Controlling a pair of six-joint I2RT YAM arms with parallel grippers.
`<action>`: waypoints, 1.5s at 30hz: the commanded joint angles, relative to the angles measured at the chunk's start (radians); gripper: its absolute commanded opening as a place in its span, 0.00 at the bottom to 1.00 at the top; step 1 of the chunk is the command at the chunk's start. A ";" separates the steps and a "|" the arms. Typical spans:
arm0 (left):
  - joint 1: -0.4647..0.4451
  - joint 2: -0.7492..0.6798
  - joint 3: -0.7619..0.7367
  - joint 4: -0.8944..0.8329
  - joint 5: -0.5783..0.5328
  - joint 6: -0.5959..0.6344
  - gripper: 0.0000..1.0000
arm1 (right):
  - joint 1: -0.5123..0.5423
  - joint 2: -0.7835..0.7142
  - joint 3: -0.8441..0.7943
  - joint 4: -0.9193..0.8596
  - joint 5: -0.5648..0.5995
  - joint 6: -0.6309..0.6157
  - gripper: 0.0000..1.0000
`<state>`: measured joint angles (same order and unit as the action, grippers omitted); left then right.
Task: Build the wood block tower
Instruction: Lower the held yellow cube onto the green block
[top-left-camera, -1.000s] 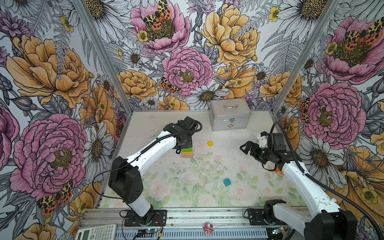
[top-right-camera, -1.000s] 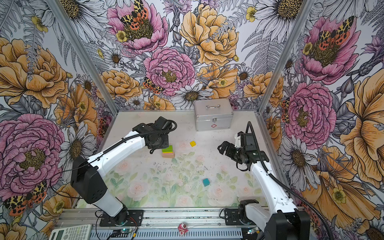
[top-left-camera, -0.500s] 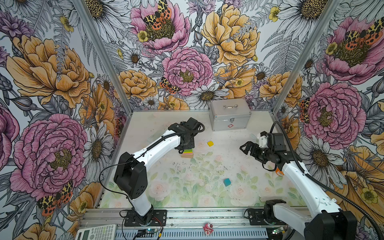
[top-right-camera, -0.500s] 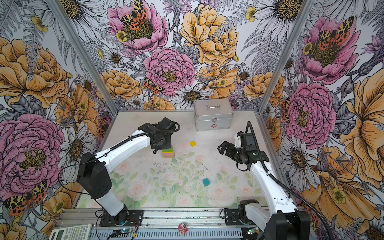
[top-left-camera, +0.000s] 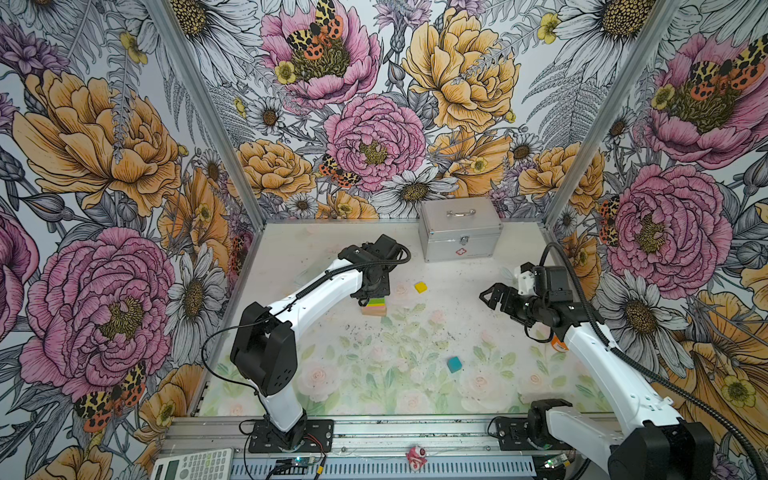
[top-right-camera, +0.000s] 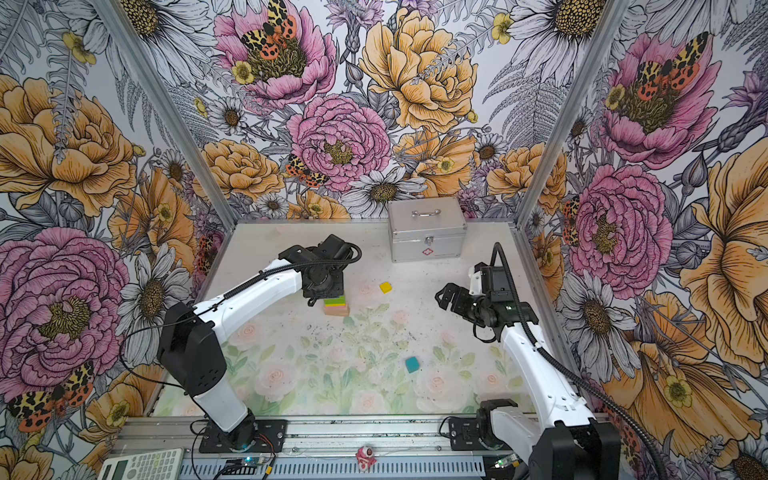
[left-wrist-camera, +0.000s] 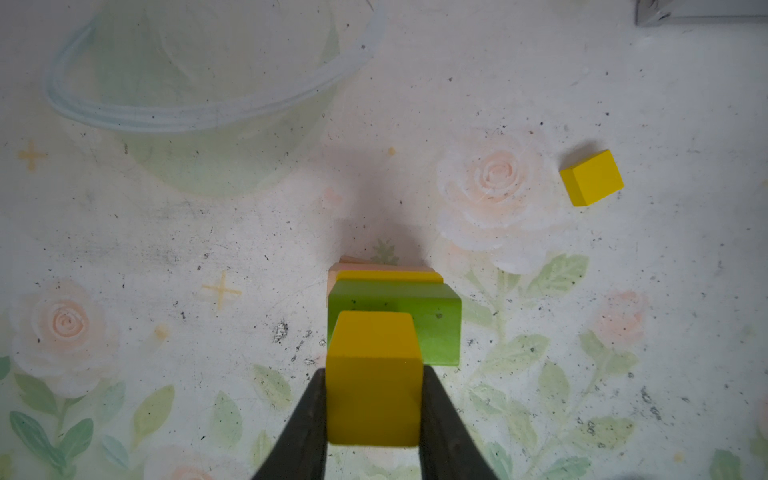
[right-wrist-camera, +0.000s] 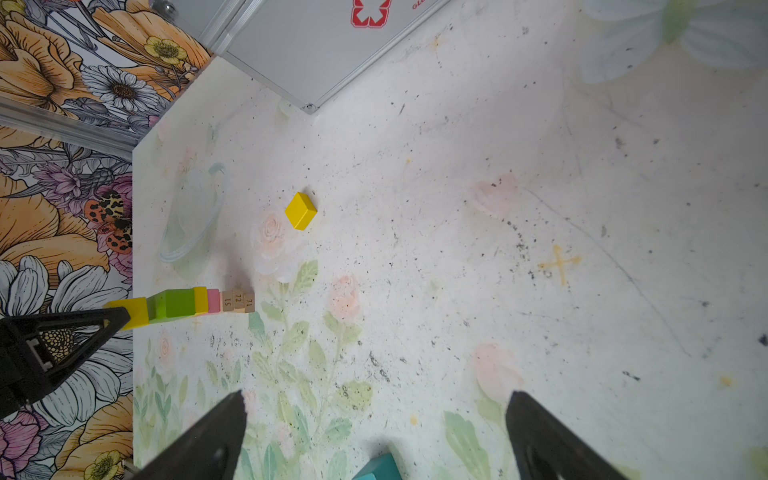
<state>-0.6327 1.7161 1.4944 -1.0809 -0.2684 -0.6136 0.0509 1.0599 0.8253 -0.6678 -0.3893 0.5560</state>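
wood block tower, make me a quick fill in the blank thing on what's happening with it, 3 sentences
The held cube in the shut left tool is ____.
Under it, the top resting block of the tower is the ____ bar.
The right tool is ____ and holds nothing.
Missing words: yellow; green; open.

White links (top-left-camera: 328, 291) w/ blk joints (top-left-camera: 266, 357), ribbed blk cables (top-left-camera: 374, 262), blk wedge fingers (left-wrist-camera: 299, 424).

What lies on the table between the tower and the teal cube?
Nothing: in both top views the table between tower and teal cube is bare, only printed flowers and specks.
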 joint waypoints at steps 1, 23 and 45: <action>-0.005 0.005 0.027 0.001 0.015 0.012 0.32 | -0.008 -0.022 0.007 0.010 0.006 -0.011 1.00; 0.012 0.004 0.019 0.002 0.009 0.035 0.32 | -0.010 -0.015 0.026 0.001 0.015 -0.015 1.00; 0.021 0.017 0.028 0.003 0.012 0.069 0.32 | -0.010 -0.021 0.041 -0.019 0.021 -0.022 1.00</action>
<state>-0.6231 1.7176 1.4944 -1.0813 -0.2684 -0.5694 0.0463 1.0447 0.8295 -0.6804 -0.3862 0.5552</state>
